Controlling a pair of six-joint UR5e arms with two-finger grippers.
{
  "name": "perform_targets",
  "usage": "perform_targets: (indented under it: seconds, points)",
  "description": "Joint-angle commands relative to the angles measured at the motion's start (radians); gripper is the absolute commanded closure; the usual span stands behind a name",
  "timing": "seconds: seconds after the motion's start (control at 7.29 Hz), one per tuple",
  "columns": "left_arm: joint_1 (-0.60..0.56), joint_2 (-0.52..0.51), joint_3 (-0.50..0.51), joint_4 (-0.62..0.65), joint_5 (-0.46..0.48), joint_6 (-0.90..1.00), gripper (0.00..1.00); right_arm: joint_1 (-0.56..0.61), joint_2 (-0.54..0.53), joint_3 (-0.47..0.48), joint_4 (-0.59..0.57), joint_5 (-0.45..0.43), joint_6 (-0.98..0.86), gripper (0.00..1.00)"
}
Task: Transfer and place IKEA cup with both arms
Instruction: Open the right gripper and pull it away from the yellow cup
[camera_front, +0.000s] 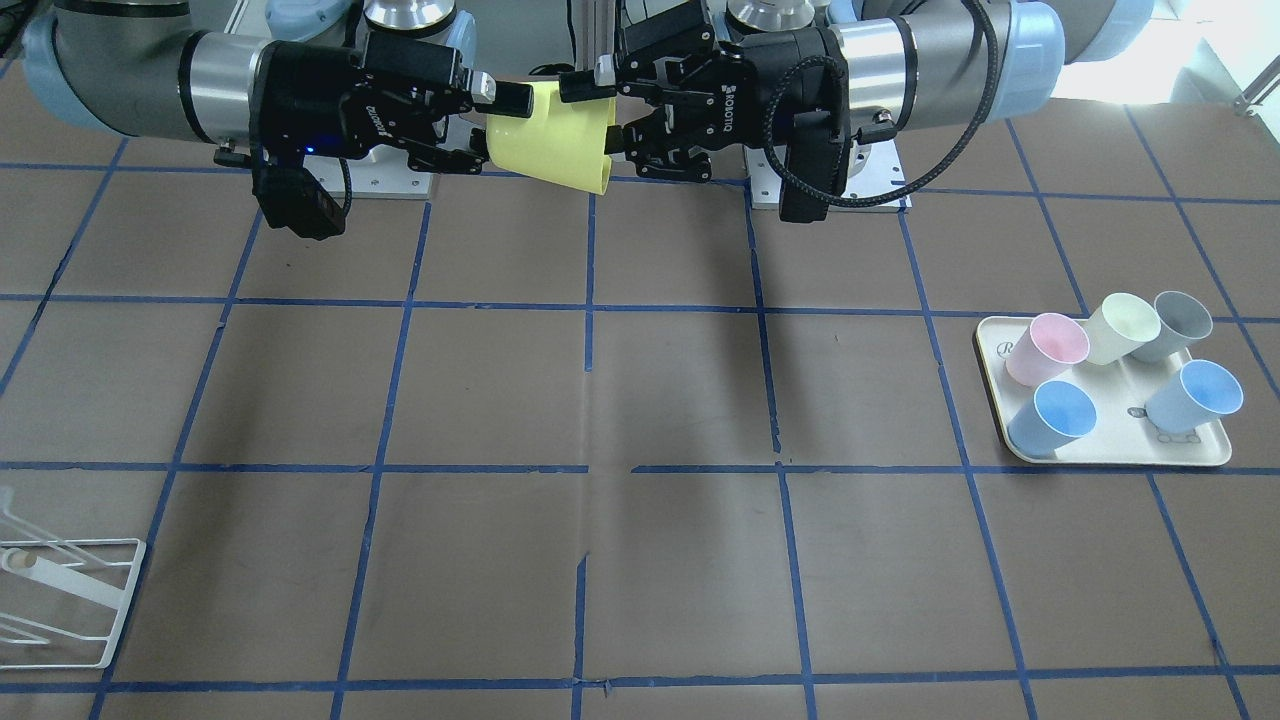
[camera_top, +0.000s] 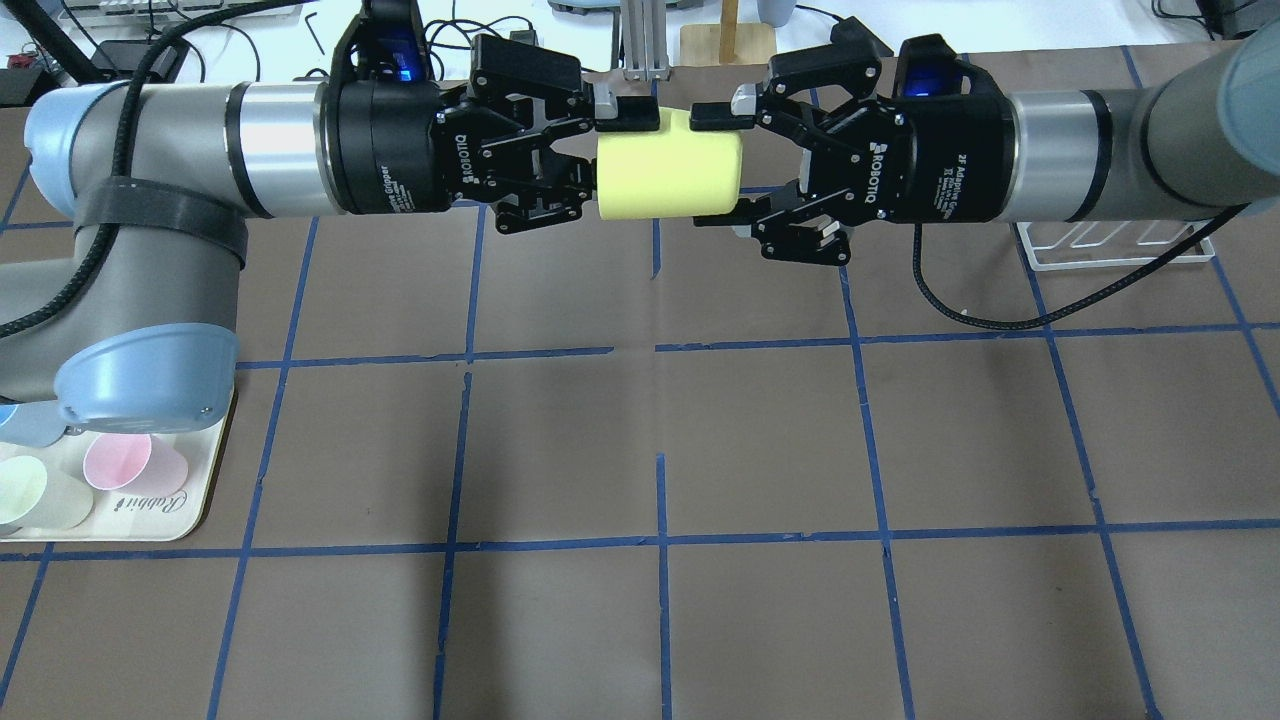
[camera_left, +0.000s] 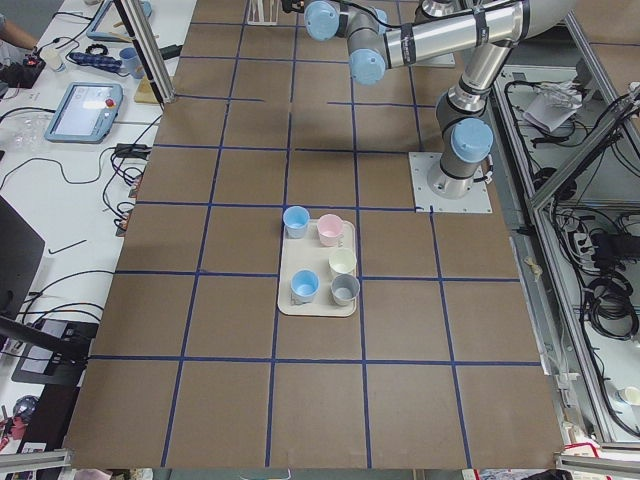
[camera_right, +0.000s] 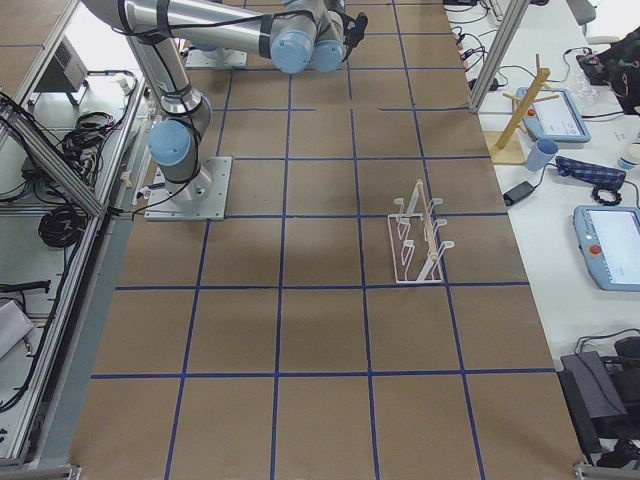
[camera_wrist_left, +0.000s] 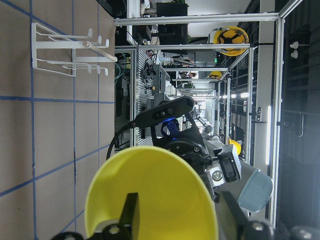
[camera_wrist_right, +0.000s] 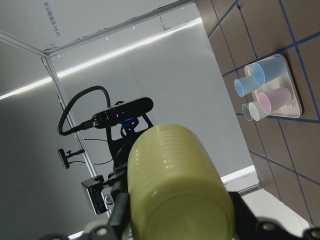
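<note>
One finger tip of the left gripper (camera_top: 615, 160) is hidden by the IKEA cup (camera_top: 668, 170), so I cannot tell if it grips. The right gripper (camera_top: 720, 165) fingers squeeze the cup's flat bottom end. The ribbed yellow plastic cup lies sideways in the air above the brown bench (camera_top: 760, 440).
</note>
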Motion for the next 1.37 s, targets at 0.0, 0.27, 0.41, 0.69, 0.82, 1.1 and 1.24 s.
perform_targets:
  seconds: [0.0,0.27,0.41,0.69,0.82,1.1,1.24]
  points:
    - [-0.001,0.000,0.003,0.001,-0.006,-0.003,0.45,0.000,0.000,0.000,0.000,0.000,0.000,0.83]
    - [0.000,-0.006,0.004,0.014,-0.007,-0.003,0.55,0.000,0.000,0.000,0.000,0.000,0.000,0.83]
    - [0.000,-0.014,0.004,0.025,-0.007,-0.003,0.64,0.000,0.000,0.000,0.000,0.000,0.000,0.83]
    - [0.000,-0.008,0.004,0.027,-0.009,-0.005,0.78,0.000,0.000,0.000,0.000,0.000,0.000,0.79]
    - [0.000,0.000,0.004,0.028,-0.009,-0.012,0.88,0.000,0.000,0.000,0.000,0.002,0.002,0.64]
    - [0.000,0.002,0.006,0.028,-0.010,-0.017,0.92,0.000,0.002,-0.005,0.000,0.000,0.035,0.00]
    - [0.000,0.002,0.006,0.028,-0.010,-0.019,1.00,0.000,0.003,-0.005,0.000,-0.002,0.035,0.00]
